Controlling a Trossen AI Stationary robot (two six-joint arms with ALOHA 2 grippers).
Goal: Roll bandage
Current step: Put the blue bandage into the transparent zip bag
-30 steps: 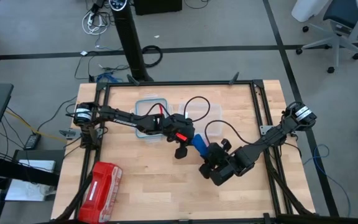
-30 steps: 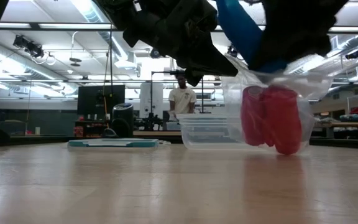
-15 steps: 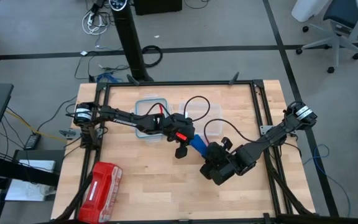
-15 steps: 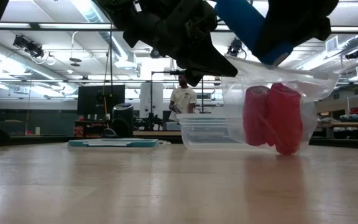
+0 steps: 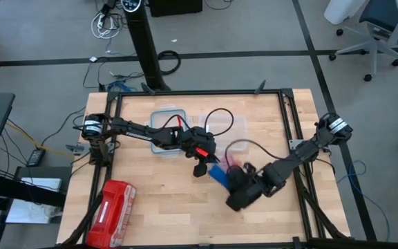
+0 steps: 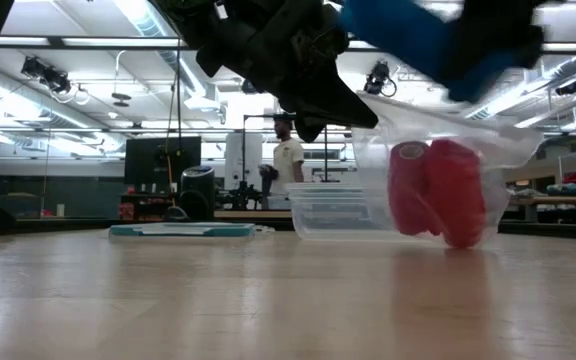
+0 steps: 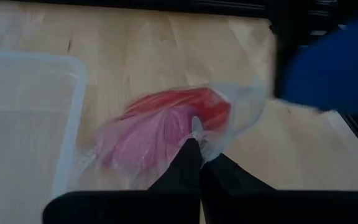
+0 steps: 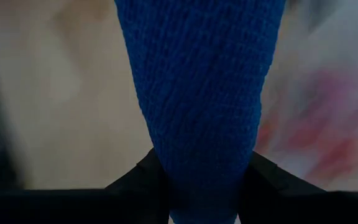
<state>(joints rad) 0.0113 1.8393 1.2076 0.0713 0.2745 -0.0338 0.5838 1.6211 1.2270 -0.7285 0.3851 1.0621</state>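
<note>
grey floor (image 5: pixel 40 41); office chair (image 5: pixel 375 28); ceiling lights (image 6: pixel 138 15); monitor (image 6: pixel 153 160)

Bright overhead light; wrist views motion-blurred

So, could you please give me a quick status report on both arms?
Left tool shut on clear bag of red rolls. Right tool shut on the blue bandage, held above the table.

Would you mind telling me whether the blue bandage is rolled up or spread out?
Rolled up: the bandage is a compact cylinder clamped in the right hand, off the table.
</note>
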